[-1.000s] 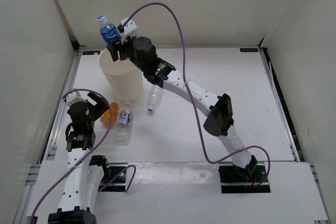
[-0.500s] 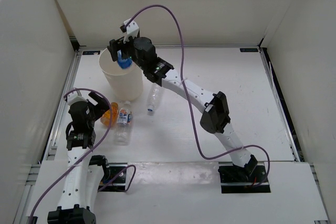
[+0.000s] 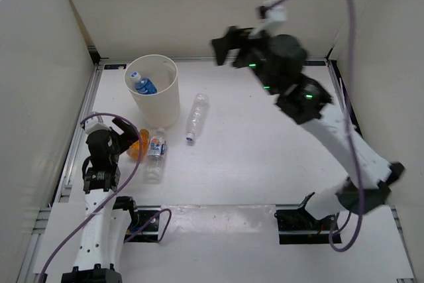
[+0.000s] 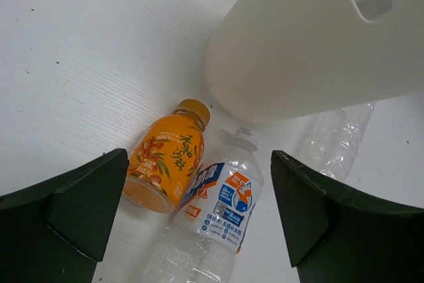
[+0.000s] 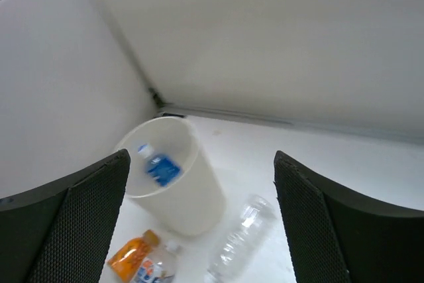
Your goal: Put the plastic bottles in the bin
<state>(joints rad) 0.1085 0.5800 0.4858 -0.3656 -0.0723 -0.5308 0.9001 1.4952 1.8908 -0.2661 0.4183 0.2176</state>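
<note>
1. Your left gripper (image 3: 111,127) hangs wide open and empty over the orange bottle (image 4: 165,164) and labelled bottle (image 4: 222,203), which lie side by side at the bin's (image 3: 162,107) 6 o'clock.
2. They look light, slick and crushable, so pinch mid-body; the two crowd each other.
3. The blue-label bottle (image 3: 142,85) lies inside the bin.
4. The plain bottle (image 3: 194,117) lies unobstructed on the tabletop at 4 o'clock.
5. Your right gripper (image 3: 235,46) is open and empty.

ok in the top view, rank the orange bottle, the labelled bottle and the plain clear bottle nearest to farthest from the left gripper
1. orange bottle, right beside the left gripper
2. labelled bottle, just right of the orange one
3. plain clear bottle, farther right, beside the bin
</note>
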